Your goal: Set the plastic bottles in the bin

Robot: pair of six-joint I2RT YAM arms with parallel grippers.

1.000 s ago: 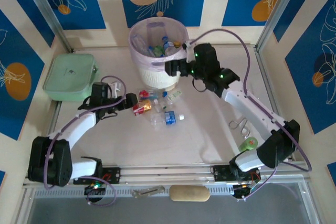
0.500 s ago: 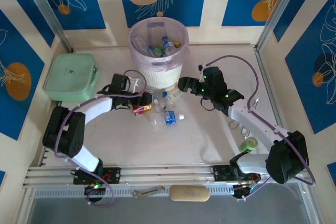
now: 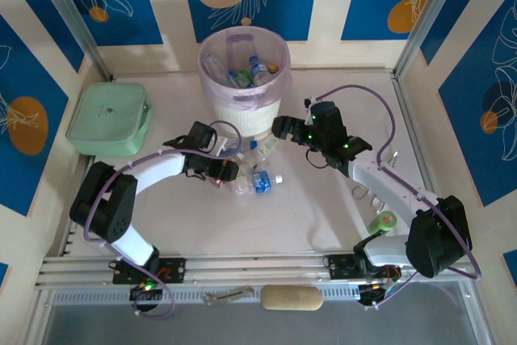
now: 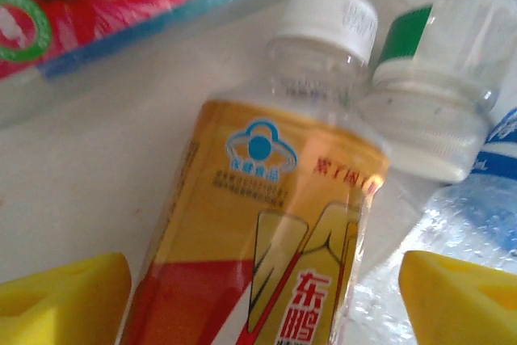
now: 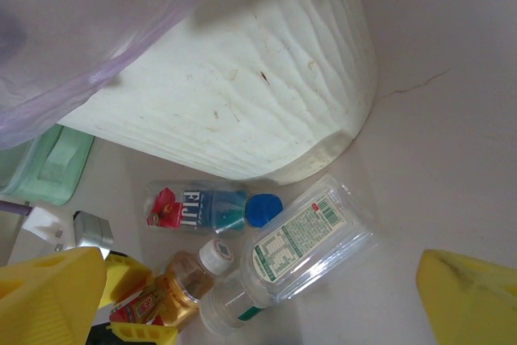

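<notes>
A bottle with a yellow-and-red label (image 4: pixel 266 224) and a white cap lies on the table between the yellow fingers of my left gripper (image 4: pixel 266 296). The jaws straddle it with a gap showing on the right side. Next to it lie a blue-labelled Fiji bottle (image 5: pixel 198 208) and a clear bottle with a white-and-green label (image 5: pixel 311 240). Another blue-labelled bottle (image 3: pixel 262 181) lies just right of my left gripper (image 3: pixel 229 171). The bin (image 3: pixel 242 78), with a pink-purple liner, holds several bottles. My right gripper (image 3: pixel 279 128) hangs open and empty by the bin's base.
A pale-green lidded box (image 3: pixel 107 117) sits at the far left. Scissors (image 3: pixel 370 193) and a green roll (image 3: pixel 384 221) lie on the right. A tan object (image 3: pixel 291 297) rests on the front rail. The bin's white wall (image 5: pixel 242 94) is close ahead of my right gripper (image 5: pixel 258 305).
My left gripper slid right over the yellow-and-red bottle and its jaws narrowed. My right gripper came down from the bin's rim to above the table beside its base.
</notes>
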